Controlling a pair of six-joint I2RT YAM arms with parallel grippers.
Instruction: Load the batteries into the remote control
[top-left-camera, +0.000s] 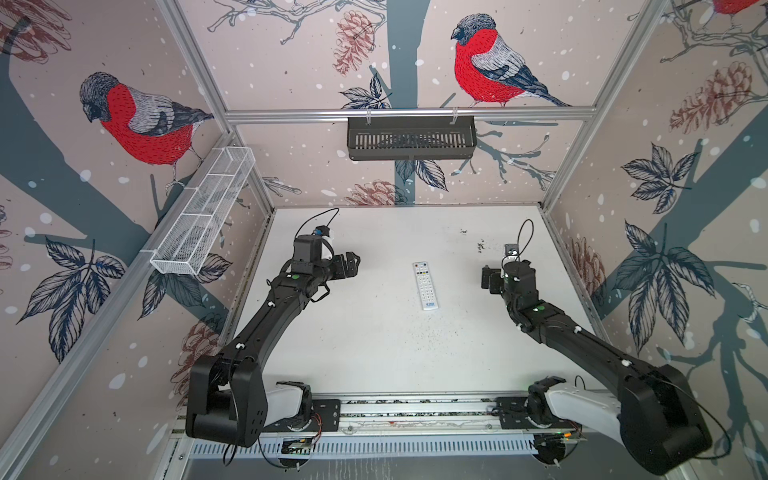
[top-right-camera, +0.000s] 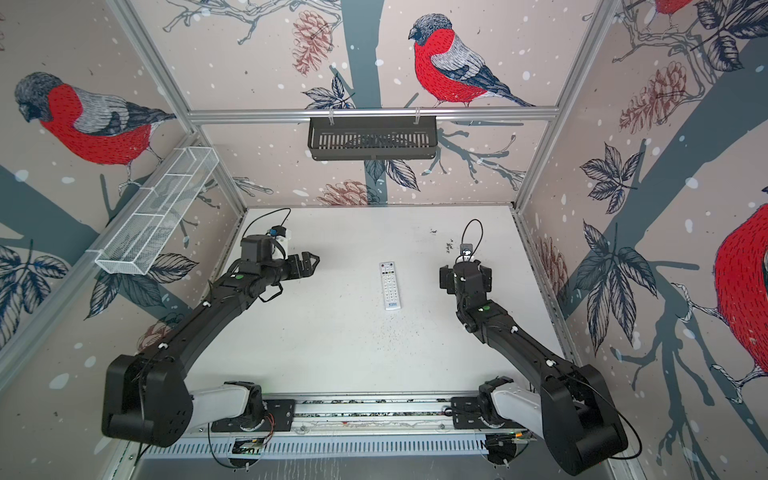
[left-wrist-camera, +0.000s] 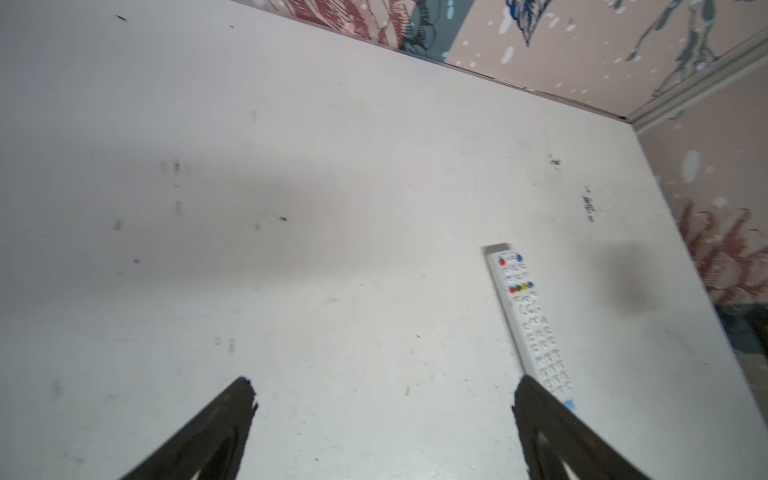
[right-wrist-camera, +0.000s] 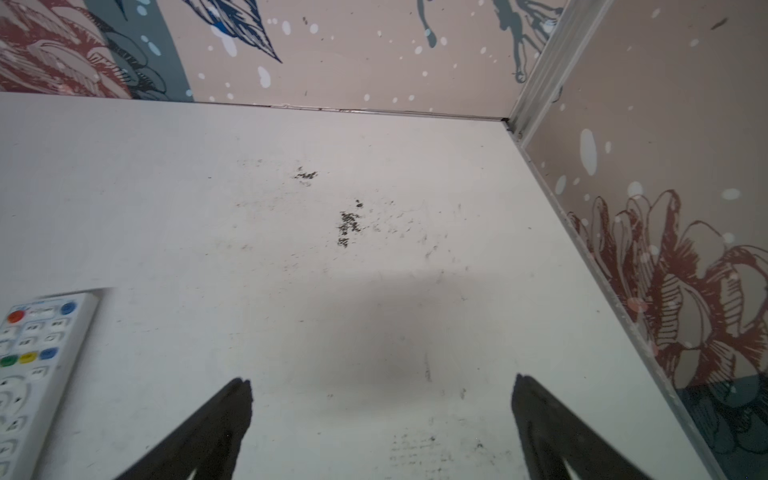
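The remote lies flat about the middle of the desk, between the two arms, buttons up; so its back, where the recess for the batteries should be, is pressed to the desk and cannot be seen. The left tool hovers on its left side, well apart from it, released and holding nothing; its wrist view shows both fingers spread wide over bare desk, with the remote off to one side. The right tool hangs on the other side, also released and empty, its fingers wide apart. No batteries show in any view; I judge that they are either inside the remote already or out of sight, and I cannot tell which. With both tools free and flanking the remote, either one seems placed to reach it, should the back need turning up.
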